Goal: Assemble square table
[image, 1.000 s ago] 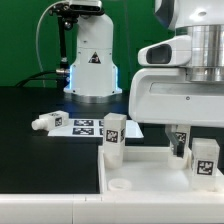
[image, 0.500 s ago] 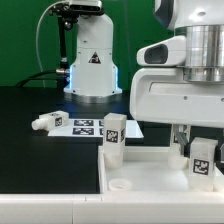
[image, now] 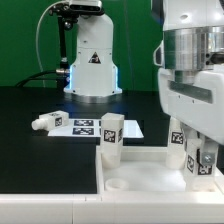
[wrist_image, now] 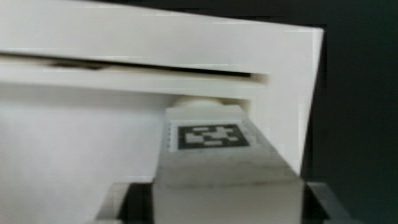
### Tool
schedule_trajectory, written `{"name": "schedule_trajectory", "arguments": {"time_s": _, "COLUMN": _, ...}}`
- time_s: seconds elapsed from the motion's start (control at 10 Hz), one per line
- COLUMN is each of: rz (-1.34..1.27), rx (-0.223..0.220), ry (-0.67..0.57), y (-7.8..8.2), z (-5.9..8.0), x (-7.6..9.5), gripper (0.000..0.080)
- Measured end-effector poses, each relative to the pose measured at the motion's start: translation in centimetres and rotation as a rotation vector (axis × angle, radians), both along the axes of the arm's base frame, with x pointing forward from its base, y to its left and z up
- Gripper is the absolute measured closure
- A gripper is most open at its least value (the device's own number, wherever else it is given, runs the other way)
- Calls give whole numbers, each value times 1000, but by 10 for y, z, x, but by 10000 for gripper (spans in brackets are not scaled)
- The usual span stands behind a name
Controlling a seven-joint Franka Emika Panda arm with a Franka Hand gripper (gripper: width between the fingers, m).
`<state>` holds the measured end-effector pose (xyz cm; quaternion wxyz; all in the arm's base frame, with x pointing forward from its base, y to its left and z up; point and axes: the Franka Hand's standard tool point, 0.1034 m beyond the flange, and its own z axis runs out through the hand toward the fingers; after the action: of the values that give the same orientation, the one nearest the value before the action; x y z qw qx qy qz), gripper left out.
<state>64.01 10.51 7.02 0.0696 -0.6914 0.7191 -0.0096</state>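
**Clenched at the corner**

My wrist view shows my pincer (wrist_image: pixel 217 203) clenched on the held leg (wrist_image: pixel 214 150), whose tagged end meets the panel (wrist_image: pixel 80 130) just inside its rim. Only the exterior view shows my arm hanging upright at its right. The standing leg (image: pixel 111 137) is mid-frame, and farther back the marker board (image: pixel 85 125) and the lying leg (image: pixel 45 122) sit on the table (image: pixel 30 150) at its left.
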Motion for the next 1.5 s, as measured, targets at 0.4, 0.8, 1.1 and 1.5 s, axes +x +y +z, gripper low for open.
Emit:
{"name": "schedule_trajectory", "arguments": {"time_s": 0.4, "rz": 3, "rx": 10, "ry": 0, "y": 0, "z": 0, "x": 0, "gripper": 322}}
{"name": "schedule_trajectory", "arguments": {"time_s": 0.8, "rz": 546, "rx": -59, "ry": -47, "y": 22, "z": 6, "x": -4, "gripper": 157}}
{"name": "schedule_trajectory", "arguments": {"time_s": 1.1, "rz": 776, "rx": -104, "ry": -54, "y": 15, "z": 4, "x": -4, "gripper": 151}}
{"name": "schedule_trajectory", "arguments": {"time_s": 1.5, "rz": 1389, "rx": -204, "ry": -33, "y": 11, "z": 2, "x": -4, "gripper": 151}}
